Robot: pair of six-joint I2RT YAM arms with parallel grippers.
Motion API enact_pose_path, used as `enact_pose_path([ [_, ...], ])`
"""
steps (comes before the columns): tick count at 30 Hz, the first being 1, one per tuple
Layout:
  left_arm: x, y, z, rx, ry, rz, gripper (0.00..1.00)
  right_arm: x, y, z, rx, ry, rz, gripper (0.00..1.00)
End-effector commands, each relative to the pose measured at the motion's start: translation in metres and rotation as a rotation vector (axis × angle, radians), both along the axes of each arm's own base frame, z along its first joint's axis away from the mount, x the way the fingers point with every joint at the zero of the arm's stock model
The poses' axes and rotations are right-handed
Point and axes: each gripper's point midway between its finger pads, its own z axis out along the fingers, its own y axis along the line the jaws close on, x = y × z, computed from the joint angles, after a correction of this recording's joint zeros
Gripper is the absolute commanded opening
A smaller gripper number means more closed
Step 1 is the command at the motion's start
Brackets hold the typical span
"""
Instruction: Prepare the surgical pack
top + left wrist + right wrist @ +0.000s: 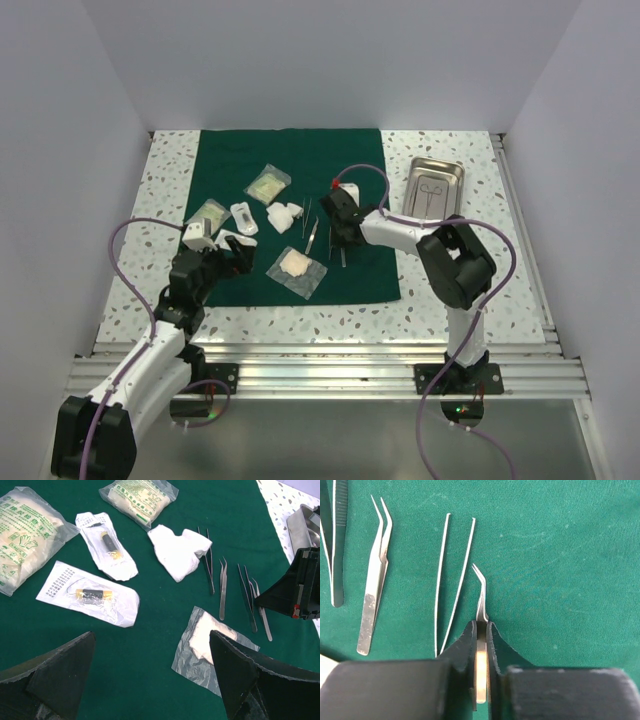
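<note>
Curved-tip steel tweezers [481, 597] are pinched at the handle between the closed fingers of the right gripper [480, 630], over the dark green cloth [230, 160] spread across the middle of the speckled table [450, 290]. Thin straight tweezers [443, 580] and another bent pair [372, 600] lie just beside them. Further left lie a clear gauze pouch [297, 270], loose white gauze [177, 550] and sealed packets [90, 595], with the left gripper [152, 637] hovering wide open above the cloth's near-left part, while the shiny steel tray [437, 162] stands off the cloth at the far right.
</note>
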Motion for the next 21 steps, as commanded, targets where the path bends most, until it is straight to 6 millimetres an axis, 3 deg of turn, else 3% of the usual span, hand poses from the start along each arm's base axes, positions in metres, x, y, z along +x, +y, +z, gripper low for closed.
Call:
enact_pose_path([
  [1,0.003,-0.003,0.011,-0.001,-0.047,-0.013,1.00,0.004,-0.008,0.014,-0.018,-0.040,-0.027,0.00],
  [7,0.003,-0.003,0.011,-0.002,-0.047,-0.014,1.00,0.036,-0.030,0.064,0.065,-0.108,-0.051,0.00],
  [11,0.003,-0.004,0.011,-0.002,-0.050,-0.019,1.00,0.065,-0.073,0.097,0.084,-0.154,-0.112,0.00],
  [15,0.001,-0.005,0.016,-0.008,-0.077,-0.030,1.00,0.100,-0.142,0.122,0.119,-0.196,-0.235,0.00],
  [18,0.001,-0.005,0.017,-0.010,-0.085,-0.032,1.00,0.120,-0.183,0.127,0.113,-0.208,-0.305,0.00],
  [19,0.001,-0.005,0.015,-0.009,-0.082,-0.032,1.00,0.125,-0.192,0.116,0.097,-0.182,-0.314,0.00],
  [21,0.001,-0.007,0.017,-0.012,-0.088,-0.039,1.00,0.138,-0.214,0.117,0.082,-0.188,-0.350,0.00],
])
